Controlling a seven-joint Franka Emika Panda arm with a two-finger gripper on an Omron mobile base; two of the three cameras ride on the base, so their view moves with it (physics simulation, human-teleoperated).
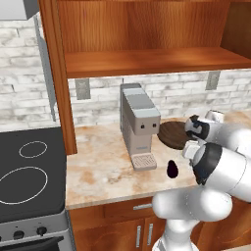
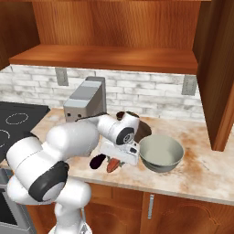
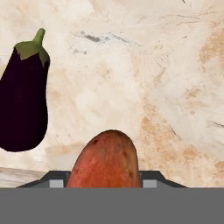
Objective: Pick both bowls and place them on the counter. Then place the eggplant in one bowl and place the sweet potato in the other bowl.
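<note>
Between the gripper's (image 3: 105, 186) two fingers, at the bottom of the hand view, sits the sweet potato (image 3: 106, 159), its orange-brown tapered end pointing away from the hand and its flanks filling the gap from one finger to the other, so the fingers stand part-way closed on it. In the right base view the gripper (image 2: 115, 163) is low at the counter (image 2: 201, 169), with the sweet potato (image 2: 112, 165) showing as a reddish sliver under the white hand. Off to one side of the fingers, clear of them and not touching the sweet potato, lies the eggplant (image 3: 22, 103), glossy purple-black, its green cap pointing away from the hand; bare marbled stone separates the two vegetables. Ahead of the fingers and to their other side the stone is open. In the right base view the eggplant (image 2: 97, 161) lies just beside the hand on the stovetop (image 2: 18, 119) side, and the grey-green bowl (image 2: 161, 153) stands upright close on the other side, its pale rim near the hand but apart from it. Behind the hand, toward the brick wall, the dark wooden bowl (image 1: 172, 135) rests beside the coffee machine (image 1: 139, 125). The counter's front edge runs near the gripper, with cabinet fronts below, and an open shelf (image 2: 105, 58) hangs well above.
</note>
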